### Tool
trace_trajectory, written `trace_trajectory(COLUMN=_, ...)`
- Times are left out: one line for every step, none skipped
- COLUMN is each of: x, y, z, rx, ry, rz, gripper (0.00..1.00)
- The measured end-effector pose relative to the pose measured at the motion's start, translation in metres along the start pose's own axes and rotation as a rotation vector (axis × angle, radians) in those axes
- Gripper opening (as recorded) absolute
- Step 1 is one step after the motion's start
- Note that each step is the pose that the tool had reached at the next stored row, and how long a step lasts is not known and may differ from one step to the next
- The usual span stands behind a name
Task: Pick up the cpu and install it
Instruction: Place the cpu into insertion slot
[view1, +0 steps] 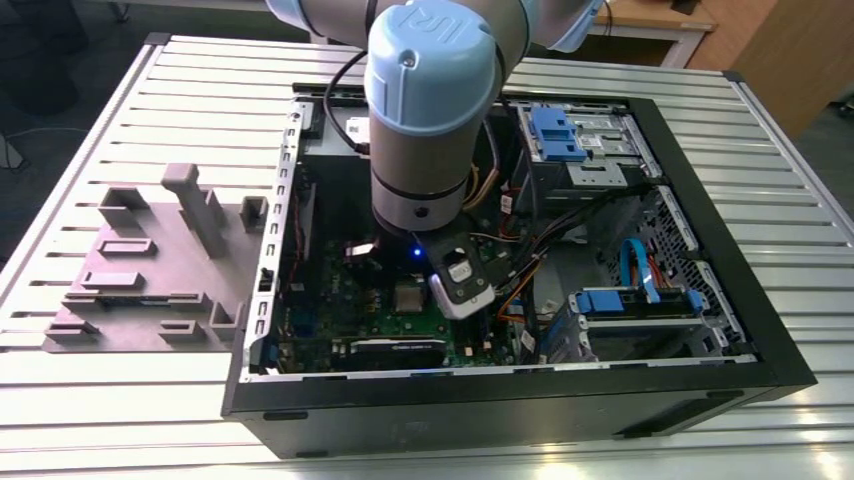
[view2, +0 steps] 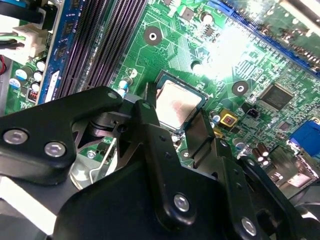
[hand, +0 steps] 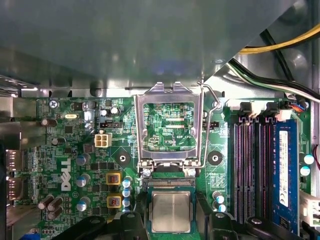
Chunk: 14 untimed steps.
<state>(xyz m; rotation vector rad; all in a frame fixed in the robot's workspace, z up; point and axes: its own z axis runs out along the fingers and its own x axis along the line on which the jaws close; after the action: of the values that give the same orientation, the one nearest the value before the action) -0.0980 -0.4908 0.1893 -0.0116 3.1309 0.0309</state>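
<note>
The cpu (hand: 171, 210) (view2: 176, 102), a small square chip with a pale silvery top, lies flat in its socket on the green motherboard (hand: 65, 150). My gripper (hand: 171, 222) (view2: 175, 115) hangs low over it and is open. One of the black fingers (hand: 132, 222) stands on each side of the socket, and a strip of socket edge shows between them and the chip. The hinged metal socket frame (hand: 167, 125) stands swung up just beyond the chip. In the exterior view the arm (view1: 420, 150) reaches down into the open computer case (view1: 721, 260).
Dark memory slots (hand: 250, 170) run beside the socket, one holding a blue-labelled module. Yellow and black cables (hand: 280, 45) cross a corner of the case. A grey plastic tray (view1: 147, 270) with raised blocks sits on the slatted table at the exterior view's left.
</note>
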Motion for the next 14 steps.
trace_trajectory(x=0.0000, y=0.0002, z=0.0000, rx=0.0000, ry=0.0001, rz=0.000, gripper=0.47)
trace_trajectory(x=0.0000, y=0.0006, z=-0.0001, rx=0.0001, ry=0.0001, rz=0.000, gripper=0.47)
trace_trajectory(x=0.0000, y=0.0010, z=-0.0001, rx=0.0002, ry=0.0001, rz=0.000, gripper=0.47)
trace_trajectory(x=0.0000, y=0.0016, z=0.0000, rx=0.0000, ry=0.0001, rz=0.000, gripper=0.47)
trace_trajectory(x=0.0000, y=0.0019, z=0.0000, rx=0.0000, ry=0.0000, rz=0.000, gripper=0.47)
trace_trajectory(x=0.0000, y=0.0022, z=0.0001, rx=0.0000, ry=0.0000, rz=0.000, gripper=0.47)
trace_trajectory(x=0.0000, y=0.0023, z=0.0001, rx=-0.0001, ry=0.0000, rz=0.000, gripper=0.47)
trace_trajectory(x=0.0000, y=0.0024, z=0.0001, rx=-0.0001, ry=0.0000, rz=0.000, gripper=0.47)
trace_trajectory(x=0.0000, y=0.0026, z=0.0001, rx=0.0000, ry=0.0000, rz=0.000, gripper=0.47)
trace_trajectory(x=0.0000, y=0.0028, z=0.0001, rx=0.0000, ry=0.0000, rz=0.000, gripper=0.47)
trace_trajectory(x=0.0000, y=0.0028, z=0.0001, rx=-0.0001, ry=0.0000, rz=0.000, gripper=0.47)
trace_trajectory(x=0.0000, y=0.0028, z=0.0001, rx=-0.0001, ry=0.0000, rz=0.000, gripper=0.47)
trace_trajectory(x=0.0001, y=0.0029, z=0.0001, rx=-0.0001, ry=0.0000, rz=0.000, gripper=0.47)
trace_trajectory(x=0.0001, y=0.0029, z=0.0001, rx=-0.0001, ry=-0.0001, rz=0.000, gripper=0.47)
